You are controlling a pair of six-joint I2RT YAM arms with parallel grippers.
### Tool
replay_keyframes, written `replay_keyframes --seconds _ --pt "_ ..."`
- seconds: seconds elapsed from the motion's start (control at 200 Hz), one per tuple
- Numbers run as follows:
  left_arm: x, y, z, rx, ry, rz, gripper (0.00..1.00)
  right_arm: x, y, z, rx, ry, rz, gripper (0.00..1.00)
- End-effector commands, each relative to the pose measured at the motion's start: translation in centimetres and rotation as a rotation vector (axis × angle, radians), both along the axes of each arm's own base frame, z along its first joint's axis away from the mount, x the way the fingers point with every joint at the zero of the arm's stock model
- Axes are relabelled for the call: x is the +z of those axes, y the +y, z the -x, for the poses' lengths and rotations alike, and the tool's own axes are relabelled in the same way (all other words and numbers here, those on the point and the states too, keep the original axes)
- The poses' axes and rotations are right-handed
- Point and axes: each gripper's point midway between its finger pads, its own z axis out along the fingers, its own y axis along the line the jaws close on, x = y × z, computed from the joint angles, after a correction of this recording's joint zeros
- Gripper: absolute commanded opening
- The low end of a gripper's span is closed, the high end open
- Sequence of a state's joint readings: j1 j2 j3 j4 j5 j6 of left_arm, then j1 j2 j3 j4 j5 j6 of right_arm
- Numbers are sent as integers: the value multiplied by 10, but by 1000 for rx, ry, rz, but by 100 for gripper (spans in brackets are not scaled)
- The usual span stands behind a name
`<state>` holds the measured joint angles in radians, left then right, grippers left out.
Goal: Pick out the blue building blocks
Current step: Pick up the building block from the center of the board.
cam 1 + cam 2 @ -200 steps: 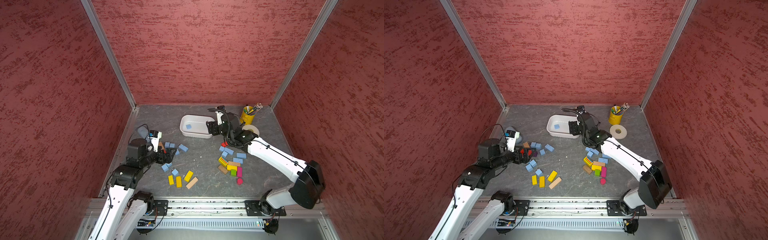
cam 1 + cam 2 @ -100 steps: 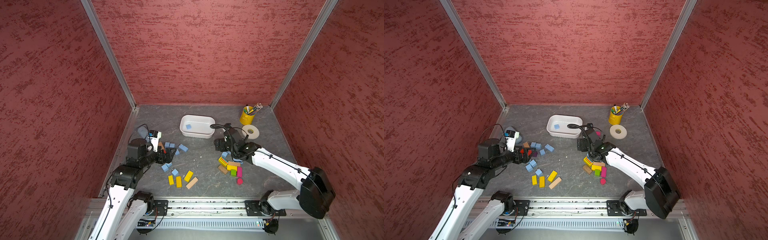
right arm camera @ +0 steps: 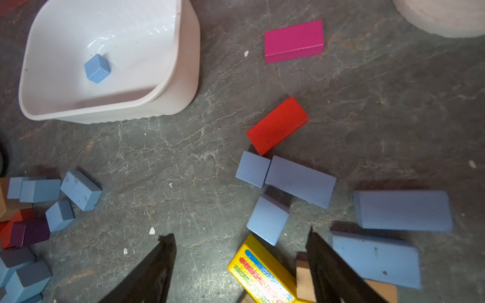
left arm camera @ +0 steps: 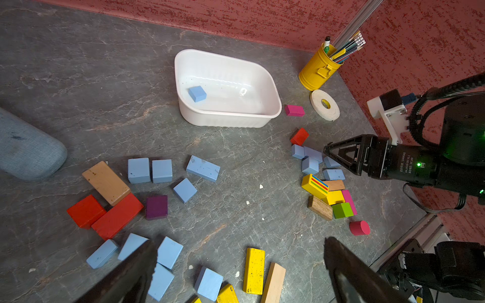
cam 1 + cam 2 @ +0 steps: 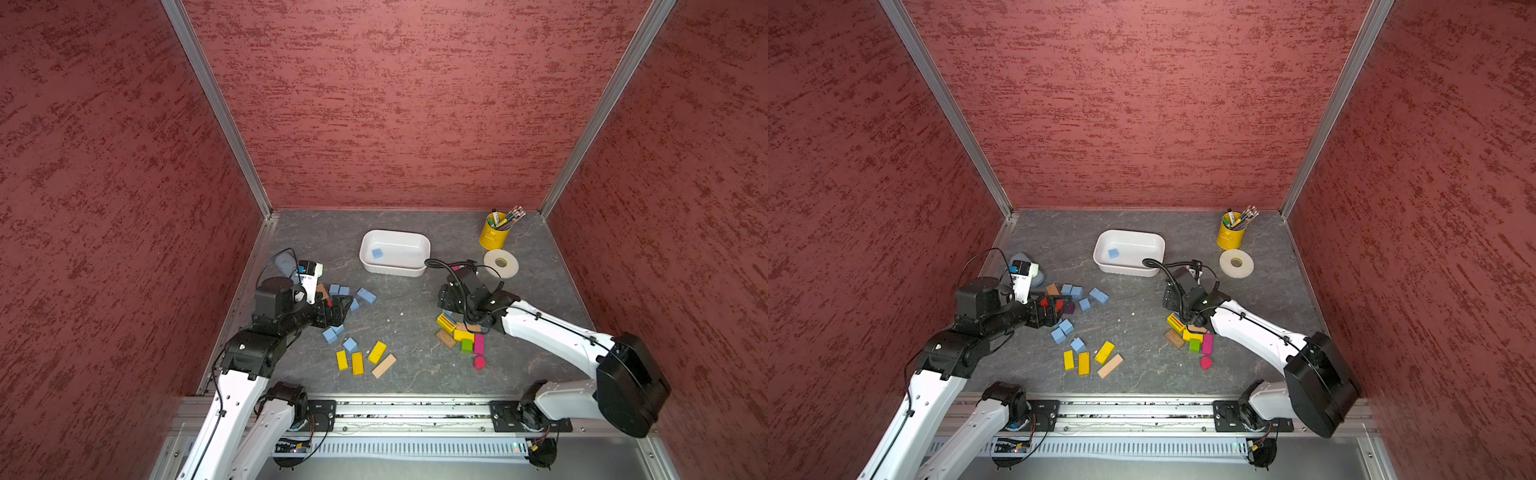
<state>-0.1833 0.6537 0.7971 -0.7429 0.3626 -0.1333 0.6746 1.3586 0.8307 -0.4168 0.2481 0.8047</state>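
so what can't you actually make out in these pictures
Blue blocks under the right gripper: in both top views the gripper and its arm cover nearly all of them.
Blue blocks nearest the left gripper: in the left wrist view it overlaps them and the frame edge cuts them, so no full count.
Tape roll: right wrist view, cut off by the frame edge.
Pens in the cup: too small in the top views.

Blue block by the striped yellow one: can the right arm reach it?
Probably yes: right gripper, fingers open, sits by the blue block; nothing on top, though the striped yellow block crowds one side.
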Motion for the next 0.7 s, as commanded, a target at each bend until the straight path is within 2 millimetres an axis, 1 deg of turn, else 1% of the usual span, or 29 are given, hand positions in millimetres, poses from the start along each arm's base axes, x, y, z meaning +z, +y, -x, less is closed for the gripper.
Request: replay_keyframes --seconds 0.0,0.14,0.185,0.195,0.215,0.311,0.696 --pt "3 0 1 -8 -10 4 100 -11 -9 2 -99 41 8 77" --pt "2 0 1 -7 -9 4 100 -23 -8 2 -111 84 30 72" --pt "2 0 1 -7 -9 3 100 -22 -8 0 -117 84 32 70" --pt "2 0 2 -9 -9 3 100 -28 -9 1 -119 99 47 70" --pt "2 0 2 -8 -9 3 100 -32 -9 1 -121 108 56 69" --pt "2 0 2 -8 -8 4 100 -40 -10 0 -135 123 75 65" --pt "2 0 1 -4 -8 0 100 -57 -4 -10 -144 155 109 53"
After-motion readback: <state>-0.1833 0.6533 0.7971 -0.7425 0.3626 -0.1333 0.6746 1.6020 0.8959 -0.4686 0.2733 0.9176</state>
